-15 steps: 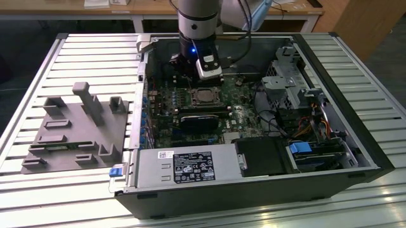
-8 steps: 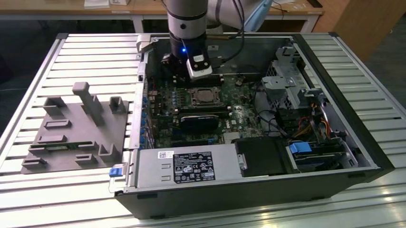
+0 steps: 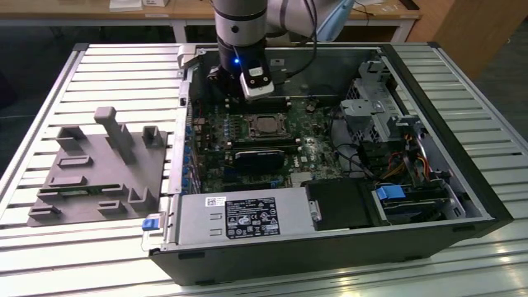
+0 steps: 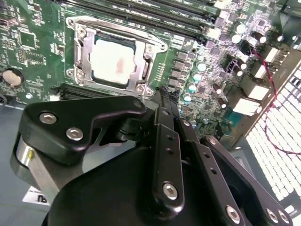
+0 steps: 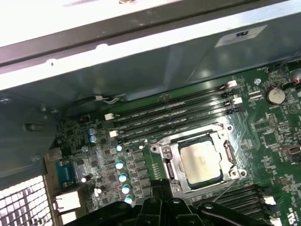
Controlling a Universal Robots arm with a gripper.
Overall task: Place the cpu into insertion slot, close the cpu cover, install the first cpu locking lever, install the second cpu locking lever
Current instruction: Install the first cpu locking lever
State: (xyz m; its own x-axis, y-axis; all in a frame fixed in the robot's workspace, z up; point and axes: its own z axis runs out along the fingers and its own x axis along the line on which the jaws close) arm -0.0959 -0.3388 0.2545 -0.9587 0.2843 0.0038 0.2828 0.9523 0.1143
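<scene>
Where pincer [image 4: 165,93] hangs, cpu [image 4: 113,61] lies near.

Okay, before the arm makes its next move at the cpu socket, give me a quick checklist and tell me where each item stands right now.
1. cpu seated in the insertion slot: ok. Its silver top lies flat inside the socket in both wrist views.
2. cpu cover down over the chip: ok. The frame appears to lie flat around it.
3. Both locking levers latched: cannot tell.
4. gripper empty: ok. It is shut on nothing, with its tips just beside the socket's edge.
</scene>
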